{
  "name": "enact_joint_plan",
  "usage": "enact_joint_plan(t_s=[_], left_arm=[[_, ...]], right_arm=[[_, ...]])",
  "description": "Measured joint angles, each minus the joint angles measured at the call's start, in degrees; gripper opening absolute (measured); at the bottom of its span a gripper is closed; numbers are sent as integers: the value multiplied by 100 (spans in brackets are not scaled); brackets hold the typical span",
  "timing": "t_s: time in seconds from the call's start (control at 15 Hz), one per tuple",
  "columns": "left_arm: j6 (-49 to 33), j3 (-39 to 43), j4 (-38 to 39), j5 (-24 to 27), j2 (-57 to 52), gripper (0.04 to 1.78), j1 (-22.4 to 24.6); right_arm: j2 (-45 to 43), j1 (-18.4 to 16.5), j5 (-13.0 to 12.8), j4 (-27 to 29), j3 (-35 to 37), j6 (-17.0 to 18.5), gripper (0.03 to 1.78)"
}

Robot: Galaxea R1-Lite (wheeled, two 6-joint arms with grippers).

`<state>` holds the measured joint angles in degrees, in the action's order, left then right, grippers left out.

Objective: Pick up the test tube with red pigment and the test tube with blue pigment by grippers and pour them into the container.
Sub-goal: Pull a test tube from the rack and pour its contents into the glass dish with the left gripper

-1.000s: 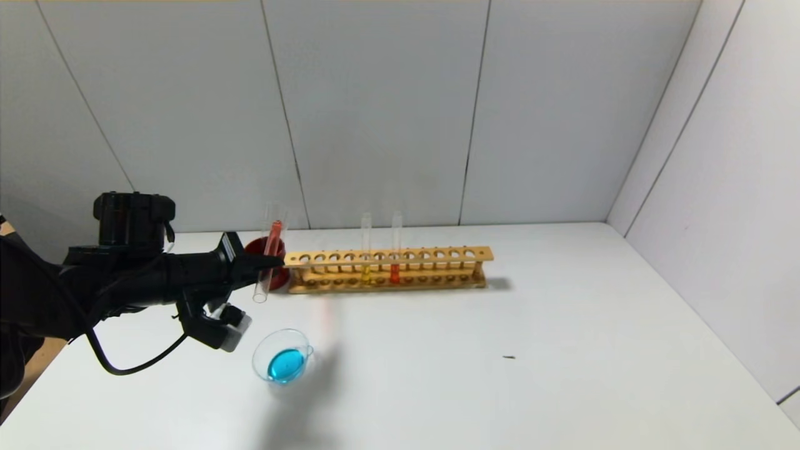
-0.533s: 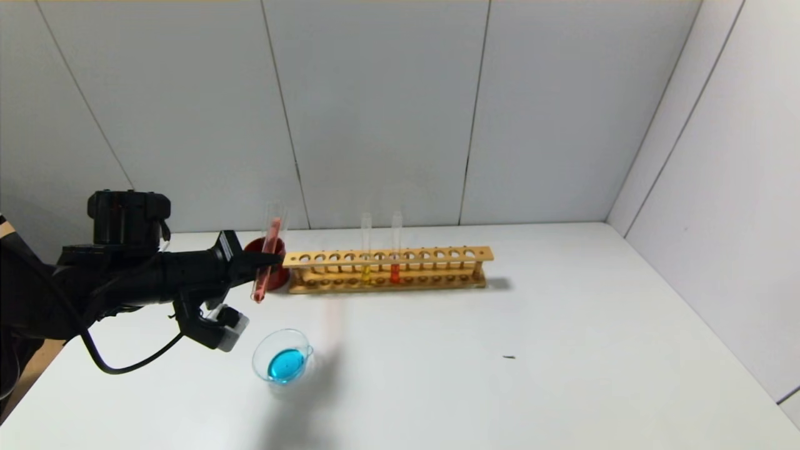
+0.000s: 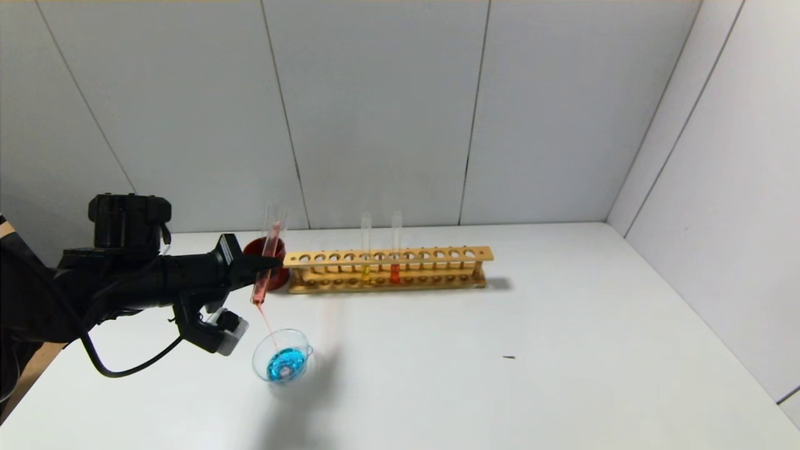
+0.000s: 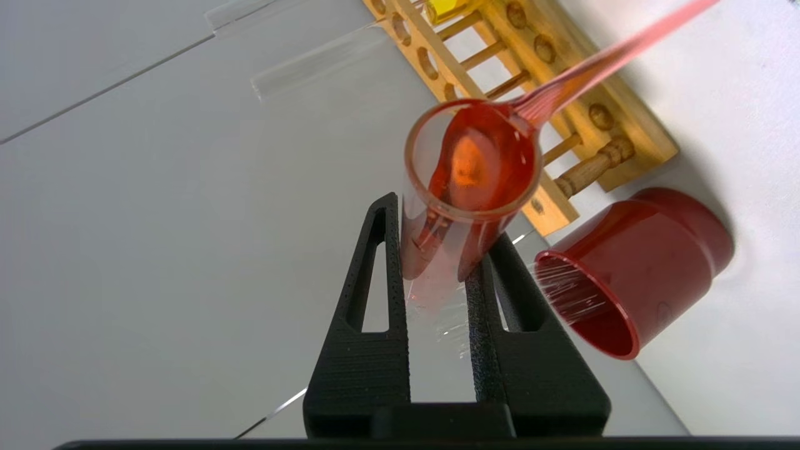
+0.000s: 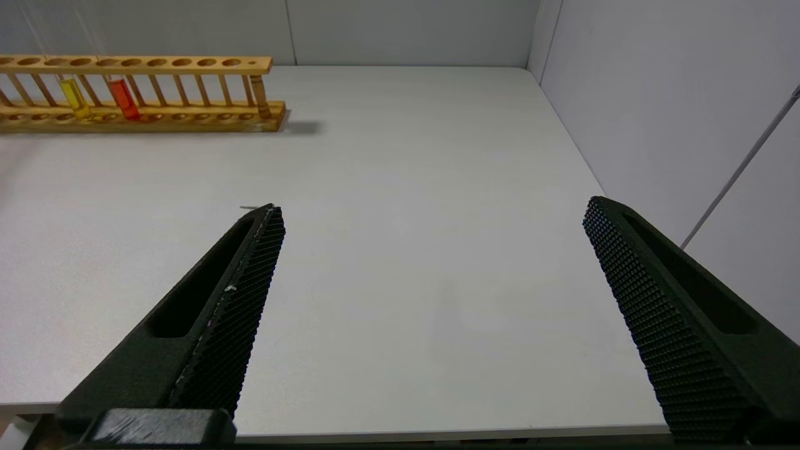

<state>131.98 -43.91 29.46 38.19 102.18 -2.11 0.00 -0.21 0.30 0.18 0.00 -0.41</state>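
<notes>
Pouring underway: left gripper [image 3: 265, 263] fingers clamping test tube with red pigment [image 3: 265, 265], stream hitting container [image 3: 282, 357]. Keep tilt slow & mouth centred. Right gripper [image 5: 431, 269] fingers wide, idle.

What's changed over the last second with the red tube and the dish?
The left tool, shut on the test tube with red pigment, is holding it mouth-down: the red liquid ran from the upper end to the mouth, and a thin stream now falls into the container, rippling the blue liquid already there. Unchanged: the grip, the container's spot, the wooden rack, the red cup and the right tool, open and idle.
</notes>
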Motion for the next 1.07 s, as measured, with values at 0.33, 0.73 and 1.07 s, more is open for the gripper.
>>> enact_joint_plan(t_s=[0.33, 0.73, 1.07], left_arm=[[96, 26, 24, -24, 22, 31, 2], [210, 91, 140, -132, 49, 31, -1], [352, 210, 245, -143, 49, 31, -1]], right_arm=[[0, 7, 0, 0, 0, 0, 175], [0, 5, 2, 0, 0, 0, 175], [0, 5, 0, 0, 0, 1, 175]])
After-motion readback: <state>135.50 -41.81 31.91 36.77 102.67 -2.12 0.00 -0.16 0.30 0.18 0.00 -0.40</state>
